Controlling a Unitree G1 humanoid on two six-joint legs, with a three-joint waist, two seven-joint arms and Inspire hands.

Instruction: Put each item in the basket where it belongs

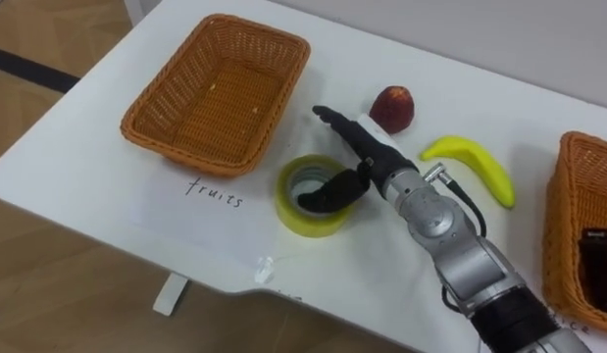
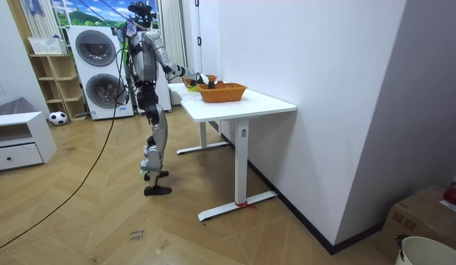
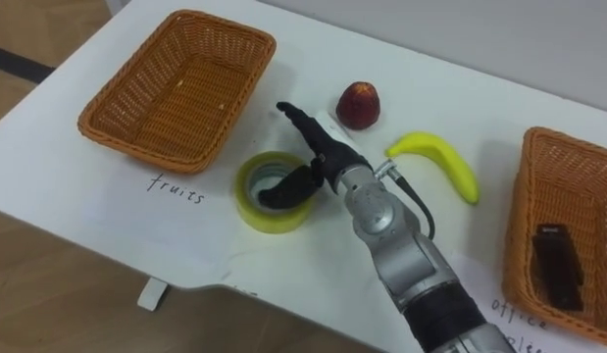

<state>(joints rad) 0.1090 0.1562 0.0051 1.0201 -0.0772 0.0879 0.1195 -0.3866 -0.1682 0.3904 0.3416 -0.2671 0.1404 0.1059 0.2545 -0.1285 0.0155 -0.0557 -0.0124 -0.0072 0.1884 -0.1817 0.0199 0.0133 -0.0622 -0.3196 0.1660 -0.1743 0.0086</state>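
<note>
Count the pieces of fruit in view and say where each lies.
2. The red fruit lies on the table past the robot hand; the banana lies right of it. More could hide in the cut-off right basket.

"fruits" label [image 1: 214, 191] | on table [image 1: 97, 196] | "office" label [image 3: 512, 308] | beside right basket [image 3: 568, 186]

**Fruit and Tape Laid Out Between Two Baskets**

Seen from the robot's head, a white surface [image 1: 117, 186] carries an empty wicker basket [image 1: 217, 93] at 10 o'clock. A handwritten label [image 1: 213, 189] sits on the top just at that basket's 6 o'clock. A yellow tape roll [image 1: 313, 224] lies flat near the middle. A red fruit [image 1: 392, 108] rests at 12 o'clock and a banana [image 1: 472, 167] at 2 o'clock. A second wicker basket [image 1: 563, 211] stands at 3 o'clock.
</note>
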